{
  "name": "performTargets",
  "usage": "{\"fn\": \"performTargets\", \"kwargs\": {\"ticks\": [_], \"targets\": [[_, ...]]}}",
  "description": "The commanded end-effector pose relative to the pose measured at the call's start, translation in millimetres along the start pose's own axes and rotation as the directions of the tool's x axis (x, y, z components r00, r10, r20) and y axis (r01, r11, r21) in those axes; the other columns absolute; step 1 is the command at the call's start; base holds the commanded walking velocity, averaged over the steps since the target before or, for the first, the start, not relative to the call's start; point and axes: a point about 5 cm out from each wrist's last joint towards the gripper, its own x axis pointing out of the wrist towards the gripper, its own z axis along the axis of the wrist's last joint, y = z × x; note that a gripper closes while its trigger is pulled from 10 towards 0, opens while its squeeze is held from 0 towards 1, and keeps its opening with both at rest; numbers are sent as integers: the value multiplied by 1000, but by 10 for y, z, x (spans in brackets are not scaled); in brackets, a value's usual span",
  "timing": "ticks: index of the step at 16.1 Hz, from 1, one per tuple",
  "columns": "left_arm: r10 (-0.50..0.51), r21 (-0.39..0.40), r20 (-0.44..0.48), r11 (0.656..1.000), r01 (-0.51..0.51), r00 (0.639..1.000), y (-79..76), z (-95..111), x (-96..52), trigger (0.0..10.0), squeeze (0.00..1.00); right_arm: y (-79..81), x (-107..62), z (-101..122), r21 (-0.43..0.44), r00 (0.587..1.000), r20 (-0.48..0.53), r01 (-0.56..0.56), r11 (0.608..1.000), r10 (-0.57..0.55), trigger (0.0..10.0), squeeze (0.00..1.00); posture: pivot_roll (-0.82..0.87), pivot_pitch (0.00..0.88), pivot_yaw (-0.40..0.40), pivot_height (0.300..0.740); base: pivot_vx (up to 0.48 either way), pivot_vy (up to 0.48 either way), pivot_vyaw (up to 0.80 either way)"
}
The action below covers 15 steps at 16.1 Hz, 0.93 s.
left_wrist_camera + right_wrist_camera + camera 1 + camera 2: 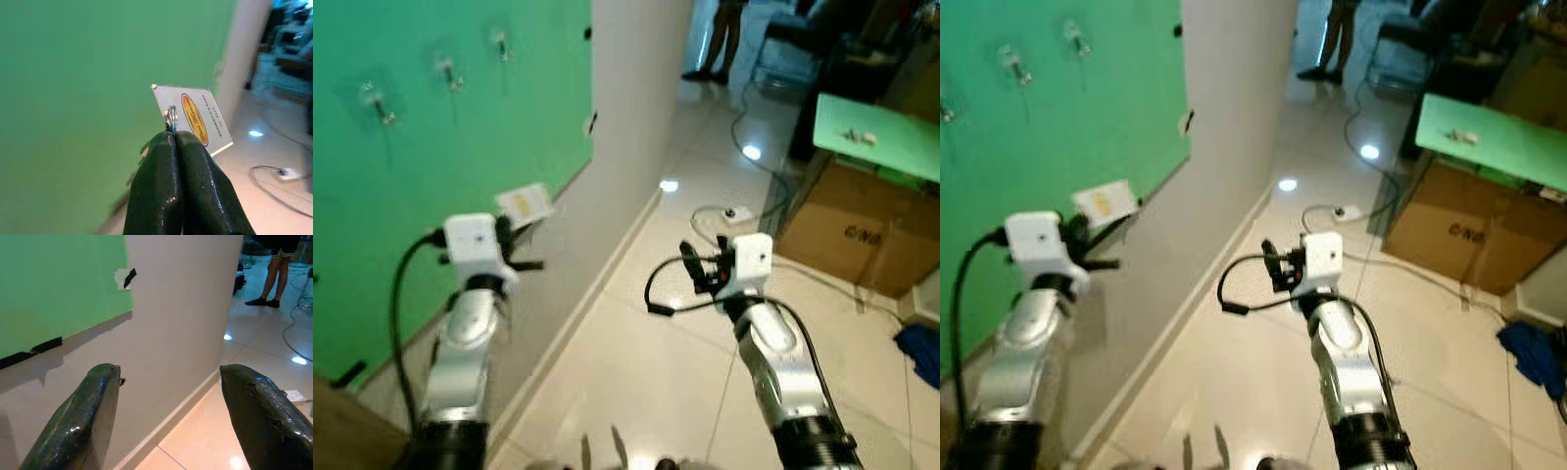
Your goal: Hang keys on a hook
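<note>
Key ring with white tag, clamped in your left gripper.
You held it below the green wall's hooks; your right gripper hung open.

You see a white key tag with a yellow-orange oval. The wall sheet behind is green, the floor pale cream.

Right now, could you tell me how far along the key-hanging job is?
Done: the left gripper is shut on the key ring, its white tag sticking out beyond the fingers. In hand: that arm is raised toward the green wall panel. Left: lifting the ring onto one of the hooks, all bare. The right gripper is open, holding nothing.
</note>
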Motion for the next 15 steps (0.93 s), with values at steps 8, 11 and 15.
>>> {"fn": "performTargets", "kwargs": {"ticks": [8,11,15], "targets": [[197,243,49,949,-203,979,323,-29,-382,10000,0,-29,132,275,-72,995,102,-5,997,12,10000,204,-3,8,-62,740,0,-420,0],[214,258,75,939,-226,974,312,15,-343,10000,0,35,178,261,-65,994,92,-54,996,60,10000,286,23,3,-77,740,0,-91,0],[111,153,33,982,-114,993,240,-12,-265,10000,0,124,194,212,-48,991,77,-107,993,111,10000,333,35,1,-88,740,0,0,0]]}}
